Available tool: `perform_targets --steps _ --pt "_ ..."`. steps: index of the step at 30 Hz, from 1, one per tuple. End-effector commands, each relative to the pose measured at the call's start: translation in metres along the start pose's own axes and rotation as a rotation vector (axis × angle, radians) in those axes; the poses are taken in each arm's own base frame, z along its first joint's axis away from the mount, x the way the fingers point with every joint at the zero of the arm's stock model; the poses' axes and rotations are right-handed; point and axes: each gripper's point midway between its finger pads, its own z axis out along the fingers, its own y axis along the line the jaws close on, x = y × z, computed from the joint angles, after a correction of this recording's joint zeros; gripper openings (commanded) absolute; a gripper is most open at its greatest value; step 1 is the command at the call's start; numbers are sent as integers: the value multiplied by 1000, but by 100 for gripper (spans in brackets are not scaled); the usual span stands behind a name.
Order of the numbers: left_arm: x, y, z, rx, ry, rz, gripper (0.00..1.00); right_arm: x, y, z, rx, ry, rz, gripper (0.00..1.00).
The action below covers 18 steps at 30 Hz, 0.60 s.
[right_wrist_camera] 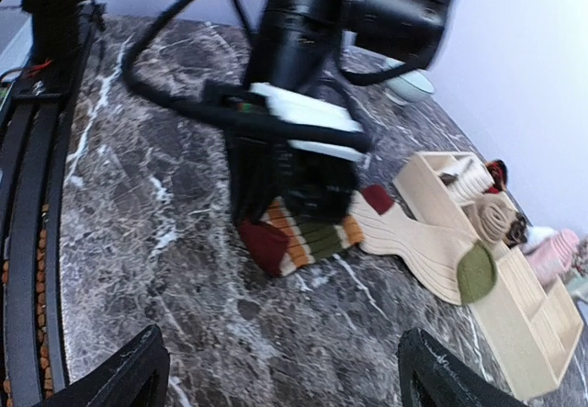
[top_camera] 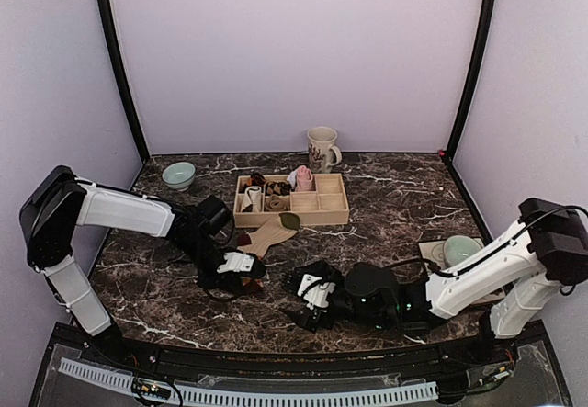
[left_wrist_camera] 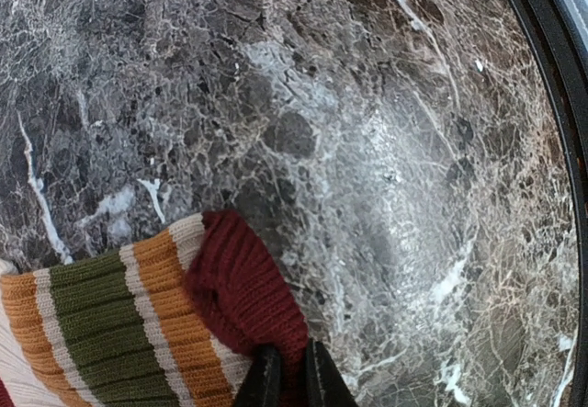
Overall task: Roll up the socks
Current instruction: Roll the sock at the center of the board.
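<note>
Tan sock lies flat on the marble table in front of the wooden tray, stretched on a slant. Its green toe is at the 1 o'clock end, reaching the tray's front wall, and its striped cuff is at the 7 o'clock end. The cuff has bands of orange, green and white and finishes in a dark-red ribbed edge.

Far left, at about 10 o'clock from that cuff, a pale green bowl stands near the back wall. Next is the left gripper, whose two fingers are pressed together on the dark-red edge of the cuff, pinching the fabric. The rest of the sock runs off toward 1 o'clock in the overhead view.

The wooden tray sits mid-table, split into small compartments. The pink sock is bunched in a back-row compartment just right of the middle. Small cream, brown and dark rolled bundles fill compartments at the tray's left end. At 12 o'clock from the tray a patterned mug stands by the back wall.

The right gripper is raised over the table at 4 o'clock from the pinched cuff, near it but apart, and faces it. Its fingers are spread wide, and only marble shows between them. Far right, at 3 o'clock from this gripper, a second pale bowl rests on something pale and flat; what that is I cannot tell.
</note>
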Motion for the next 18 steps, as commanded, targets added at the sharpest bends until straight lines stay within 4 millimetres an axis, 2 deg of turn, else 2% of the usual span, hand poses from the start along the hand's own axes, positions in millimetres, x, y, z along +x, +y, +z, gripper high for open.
perform_targets --steps 1,4,8,14,18 --pt "2 -18 -1 125 -2 -102 12 0 34 20 -93 -10 -205 86" --pt "1 -16 1 130 -12 -111 12 -8 57 38 -189 -40 -276 83" --pt "3 -19 3 157 -15 -122 13 -8 77 62 -300 -49 -319 72" --pt "3 -17 -3 200 -31 -138 13 -9 76 93 -364 -75 -310 64" --pt "6 -20 -4 228 -38 -133 13 -2 71 104 -381 -61 -311 62"
